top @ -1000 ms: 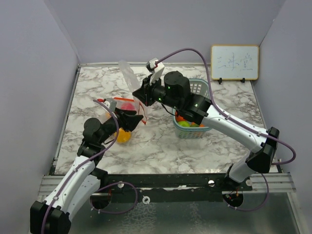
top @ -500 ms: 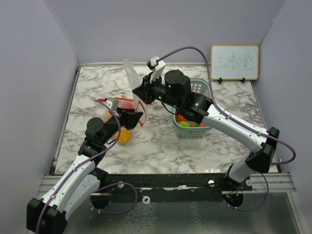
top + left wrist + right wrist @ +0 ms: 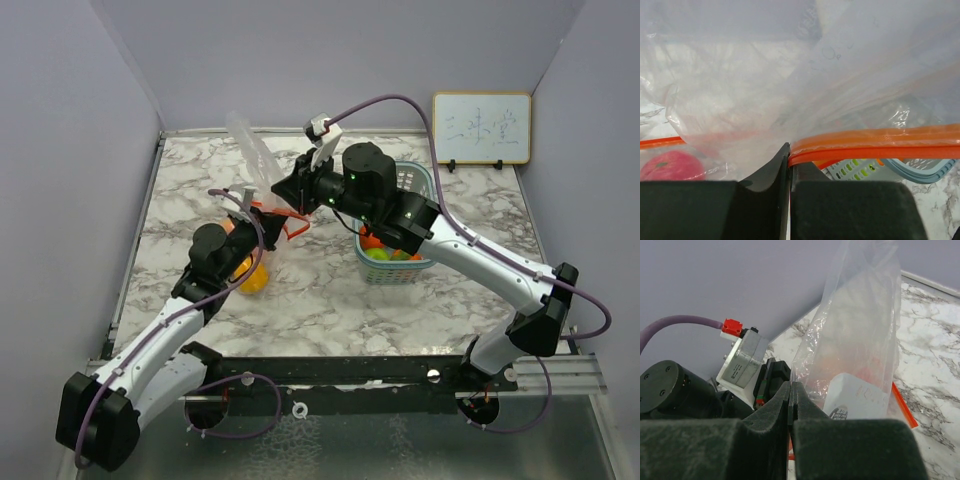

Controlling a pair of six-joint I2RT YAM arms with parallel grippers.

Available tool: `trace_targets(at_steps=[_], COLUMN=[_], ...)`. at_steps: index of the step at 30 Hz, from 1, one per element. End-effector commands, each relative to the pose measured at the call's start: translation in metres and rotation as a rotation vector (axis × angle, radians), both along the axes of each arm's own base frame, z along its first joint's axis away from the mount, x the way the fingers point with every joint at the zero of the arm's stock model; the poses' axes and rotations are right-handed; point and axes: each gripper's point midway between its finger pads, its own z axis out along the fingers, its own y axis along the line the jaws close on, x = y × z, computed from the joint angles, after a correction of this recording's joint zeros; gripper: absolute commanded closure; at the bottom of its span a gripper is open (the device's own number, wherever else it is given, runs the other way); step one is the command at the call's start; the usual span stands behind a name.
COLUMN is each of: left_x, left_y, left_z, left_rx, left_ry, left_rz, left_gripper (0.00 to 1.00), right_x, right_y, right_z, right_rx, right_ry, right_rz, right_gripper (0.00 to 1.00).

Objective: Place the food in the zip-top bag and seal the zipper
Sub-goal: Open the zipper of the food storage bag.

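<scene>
The clear zip-top bag is held up off the marble table, its body rising to the back left. My left gripper is shut on the orange-red zipper, which runs right from the jaws. My right gripper is shut on the bag's clear edge just beside it, jaws pressed together. Yellow-orange food hangs low in the bag by the left arm. A pink-red piece shows through the plastic. More green and orange food lies in the basket.
The teal lattice basket stands under the right arm, right of the bag. A small whiteboard leans on the back right wall. Purple walls close the table on three sides. The left wrist camera housing sits close to my right fingers.
My left gripper moved toward the bag's mouth and closed on the zipper. The bag's top swung further up and left. The right gripper stayed shut on the bag.
</scene>
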Motion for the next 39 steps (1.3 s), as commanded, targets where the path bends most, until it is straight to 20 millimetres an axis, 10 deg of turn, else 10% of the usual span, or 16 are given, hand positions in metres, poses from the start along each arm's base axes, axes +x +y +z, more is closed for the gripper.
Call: trace_targets(at_steps=[1,6,12,27,39], left_x=[-0.003,-0.020,-0.026,-0.025,-0.029], left_y=[-0.009,-0.001,0.020,0.018,0.010], left_z=[0.036,0.057,0.053,0.053,0.066], left_rx=[-0.020,-0.048,-0.043,-0.106,-0.155], left_ry=[-0.089,-0.113,0.022,0.142,0.140], left_rz=[-0.048,-0.052,0.057,0.079,0.038], left_gripper=[1.00,1.00,1.00,1.00,1.00], right_x=[0.003,0.029,0.030,-0.010,-0.010], right_y=[-0.018,-0.039,-0.057,-0.080,-0.030], right_z=[0.013,-0.008,-0.015,-0.010,-0.052], right_rx=[0.012,-0.079,-0.152,-0.009,-0.103], right_ry=[-0.022,-0.043,-0.135,-0.207,-0.132], right_rz=[-0.080,-0.250,-0.270,-0.159,0.007], right_gripper=[0.99,0.90,0.00,0.03,0.18])
